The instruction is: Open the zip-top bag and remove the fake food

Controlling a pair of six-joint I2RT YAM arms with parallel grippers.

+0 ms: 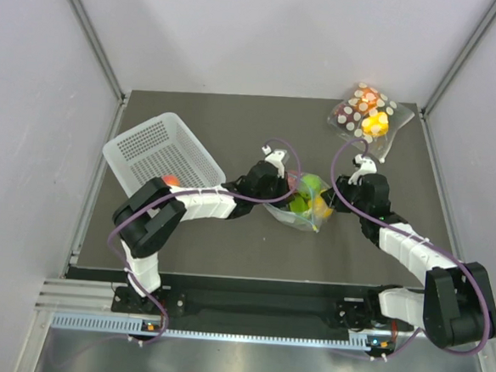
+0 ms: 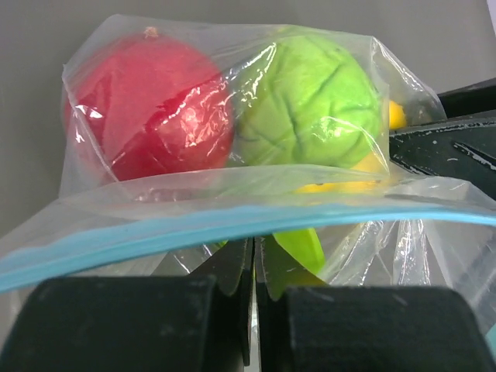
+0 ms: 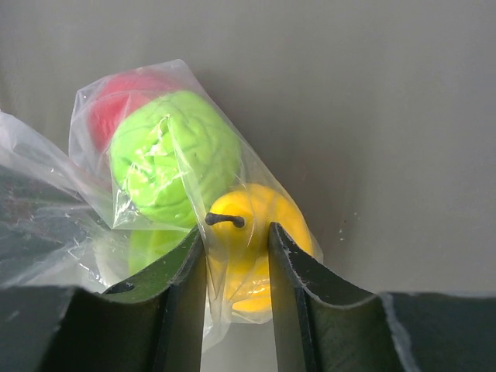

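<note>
The zip-top bag [image 1: 302, 208] lies mid-table between both grippers, its teal-blue zip strip [image 2: 155, 236] running across the left wrist view. Inside it I see a red fruit [image 2: 155, 116], a green fruit [image 2: 310, 101] and a yellow fruit [image 3: 256, 205]. My left gripper [image 1: 280, 188] [image 2: 256, 248] is shut but empty, its fingertips in the bag's open mouth past the zip strip. My right gripper [image 1: 332, 200] [image 3: 235, 230] grips the bag's other end, its fingers pressing on both sides of the yellow fruit through the plastic. A small orange-red piece [image 1: 170, 181] shows at the basket's near corner.
A white perforated basket [image 1: 140, 144] stands at the left of the mat, next to the left arm. A clear polka-dot bag [image 1: 368, 113] with yellow and orange pieces lies at the far right corner. Grey walls enclose the table.
</note>
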